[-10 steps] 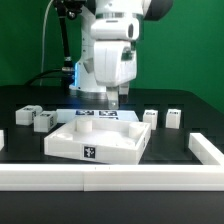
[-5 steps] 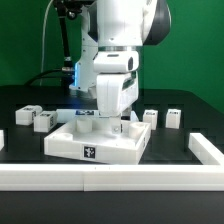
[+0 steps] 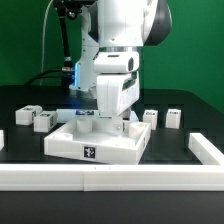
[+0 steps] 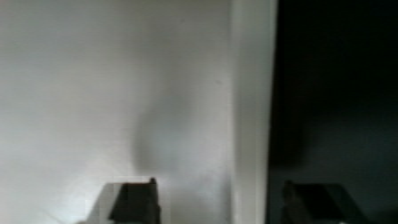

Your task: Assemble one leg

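Note:
The white square tabletop (image 3: 95, 142) lies in the middle of the table with a tag on its front wall. My gripper (image 3: 122, 121) is low over its far corner on the exterior view's right. In the wrist view my gripper (image 4: 224, 202) is open, its dark fingertips (image 4: 130, 200) wide apart astride the tabletop's rim (image 4: 253, 110), white surface on one side and dark table on the other. Nothing is held. Small white tagged legs stand on the table: two at the exterior view's left (image 3: 25, 113) (image 3: 43, 121) and two at its right (image 3: 151, 117) (image 3: 174, 118).
A low white rail (image 3: 110, 176) runs along the table's front, with side rails running back at the exterior view's left (image 3: 2, 140) and right (image 3: 205, 148). The marker board (image 3: 85, 115) shows behind the tabletop, partly hidden by the arm. A green wall stands behind.
The arm has come down and forward from above the marker board to the tabletop's far corner; over the last half second it has barely moved.

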Motion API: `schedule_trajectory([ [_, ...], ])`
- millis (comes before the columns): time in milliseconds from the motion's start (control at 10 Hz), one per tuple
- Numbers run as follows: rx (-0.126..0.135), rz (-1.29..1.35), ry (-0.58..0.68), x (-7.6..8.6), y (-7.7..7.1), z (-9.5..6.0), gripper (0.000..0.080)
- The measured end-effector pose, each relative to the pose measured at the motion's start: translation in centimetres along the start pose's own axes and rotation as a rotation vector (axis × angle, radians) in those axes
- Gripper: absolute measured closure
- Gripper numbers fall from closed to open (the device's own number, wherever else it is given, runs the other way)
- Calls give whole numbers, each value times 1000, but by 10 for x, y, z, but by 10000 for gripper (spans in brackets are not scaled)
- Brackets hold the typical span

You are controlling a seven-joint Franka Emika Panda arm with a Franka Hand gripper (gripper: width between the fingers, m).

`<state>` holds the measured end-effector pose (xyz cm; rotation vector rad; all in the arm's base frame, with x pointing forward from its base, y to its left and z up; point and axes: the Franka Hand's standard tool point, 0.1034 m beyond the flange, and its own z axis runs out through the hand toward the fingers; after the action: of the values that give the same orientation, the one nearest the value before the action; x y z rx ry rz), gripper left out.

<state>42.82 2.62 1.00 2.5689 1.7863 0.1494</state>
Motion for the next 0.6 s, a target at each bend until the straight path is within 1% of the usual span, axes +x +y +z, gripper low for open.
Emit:
schedule_trajectory([
  [100, 0, 0, 0, 0, 0, 0, 580],
  [200, 1, 0, 0, 0, 0, 0, 580],
  [300, 2, 0, -1, 0, 0, 0, 735],
  [600, 2, 1, -1, 0, 0, 0, 738],
])
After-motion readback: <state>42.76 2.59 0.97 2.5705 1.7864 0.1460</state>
